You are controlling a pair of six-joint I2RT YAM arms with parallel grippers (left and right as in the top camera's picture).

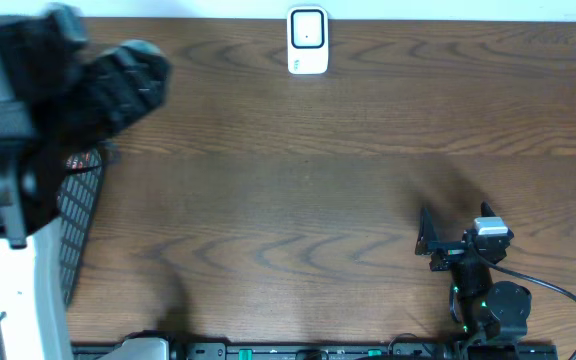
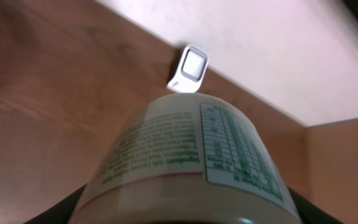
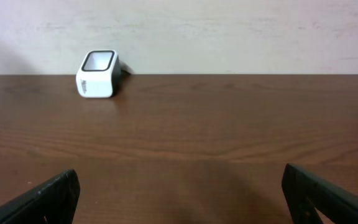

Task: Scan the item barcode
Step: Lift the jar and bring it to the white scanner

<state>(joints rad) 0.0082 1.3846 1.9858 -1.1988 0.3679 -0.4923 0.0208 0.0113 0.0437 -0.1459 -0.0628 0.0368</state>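
While the left gripper (image 2: 185,214) clasps a rounded, label-wrapped white bottle (image 2: 179,149), the right gripper (image 3: 179,196) gapes wide above the wood-grained table (image 3: 185,124).

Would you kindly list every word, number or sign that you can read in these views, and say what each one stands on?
No text here can be read for certain.
On the bottle, left wrist view: green paragraphs of print on the label, too blurred to read.
On the same bottle: a boxed table of rows and figures, too blurred to read.
On the barcode scanner, right wrist view: a small dark mark on its white side, too small to read.
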